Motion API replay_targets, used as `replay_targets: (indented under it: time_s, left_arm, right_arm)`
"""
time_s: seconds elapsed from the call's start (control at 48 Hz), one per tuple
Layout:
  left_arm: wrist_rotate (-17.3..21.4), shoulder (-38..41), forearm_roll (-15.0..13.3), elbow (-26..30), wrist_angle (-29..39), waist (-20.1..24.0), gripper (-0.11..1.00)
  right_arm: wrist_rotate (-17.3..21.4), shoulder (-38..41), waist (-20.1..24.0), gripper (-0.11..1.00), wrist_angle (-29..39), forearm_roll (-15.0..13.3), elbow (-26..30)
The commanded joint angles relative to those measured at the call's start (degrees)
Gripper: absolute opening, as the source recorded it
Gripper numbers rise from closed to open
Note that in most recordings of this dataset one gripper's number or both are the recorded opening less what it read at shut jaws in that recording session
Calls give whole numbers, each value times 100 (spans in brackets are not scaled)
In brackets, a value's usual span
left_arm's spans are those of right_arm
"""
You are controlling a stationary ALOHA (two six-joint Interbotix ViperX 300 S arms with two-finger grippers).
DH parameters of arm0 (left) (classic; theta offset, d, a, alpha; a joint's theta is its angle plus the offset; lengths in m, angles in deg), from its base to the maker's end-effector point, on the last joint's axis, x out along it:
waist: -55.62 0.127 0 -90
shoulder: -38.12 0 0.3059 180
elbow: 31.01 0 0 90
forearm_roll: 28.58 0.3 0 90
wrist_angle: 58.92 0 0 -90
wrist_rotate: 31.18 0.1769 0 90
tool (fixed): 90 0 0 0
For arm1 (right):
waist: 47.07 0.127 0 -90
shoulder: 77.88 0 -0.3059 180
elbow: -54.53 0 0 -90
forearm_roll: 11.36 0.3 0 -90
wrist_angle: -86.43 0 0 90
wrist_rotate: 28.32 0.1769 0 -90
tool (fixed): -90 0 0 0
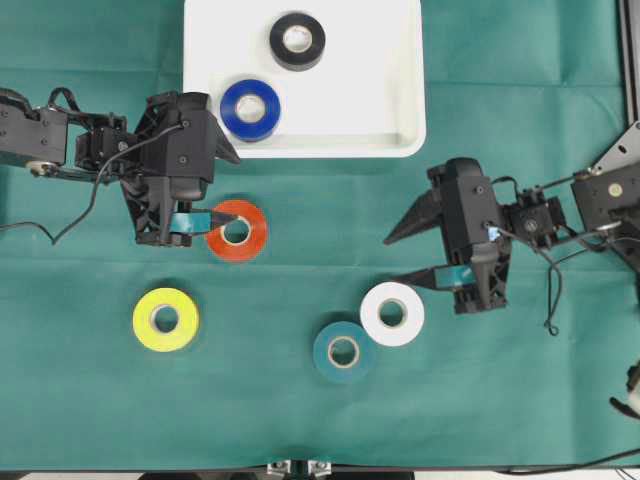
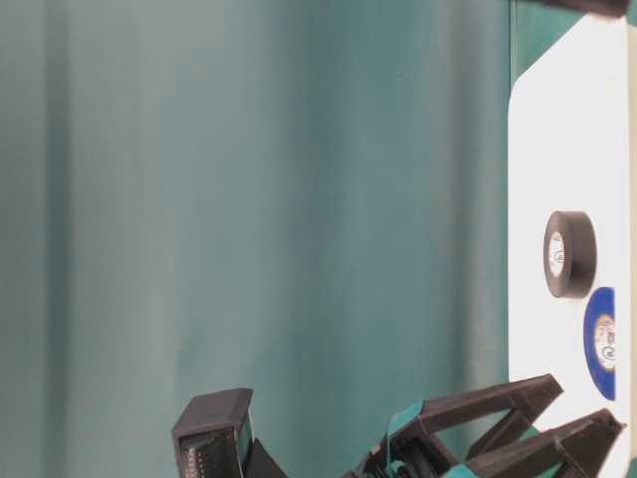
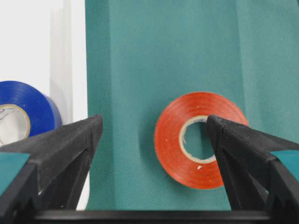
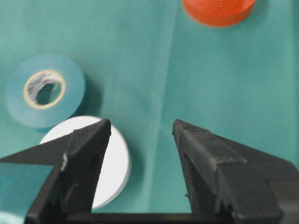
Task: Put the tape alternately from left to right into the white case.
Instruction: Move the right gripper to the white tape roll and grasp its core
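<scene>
The white case (image 1: 330, 125) lies at the top middle, with a black tape (image 1: 297, 41) and a blue tape (image 1: 250, 109) inside it. The red-orange tape (image 1: 237, 230) lies flat on the green cloth just below the case. My left gripper (image 1: 222, 188) hangs open over the left part of that roll (image 3: 170, 144), and one fingertip (image 3: 219, 128) stands above its core. Yellow tape (image 1: 166, 319), teal tape (image 1: 344, 351) and white tape (image 1: 392, 313) rest on the cloth. My right gripper (image 1: 393, 262) is open and empty, just above and beside the white roll (image 4: 117, 163).
Green cloth covers the table. A metal frame (image 1: 625, 150) and cables stand at the right edge. Bare cloth stretches between the red-orange roll and my right gripper. The case's near rim (image 3: 60, 70) rises beside the blue roll (image 3: 37, 107).
</scene>
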Motion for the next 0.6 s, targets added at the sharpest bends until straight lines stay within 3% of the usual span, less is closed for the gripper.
replay_targets:
  time_s: [0.0, 0.292, 0.583]
  left_arm:
    - [-9, -123, -9, 88, -26, -26, 66]
    - [-9, -97, -9, 97, -26, -26, 66]
    - [-18, -97, -9, 97, 9, -26, 66]
  right_arm:
    - [114, -88, 123, 66, 0, 18, -9]
    - [483, 123, 229, 66, -18, 9, -26]
    - [510, 598, 255, 66, -26, 9, 114]
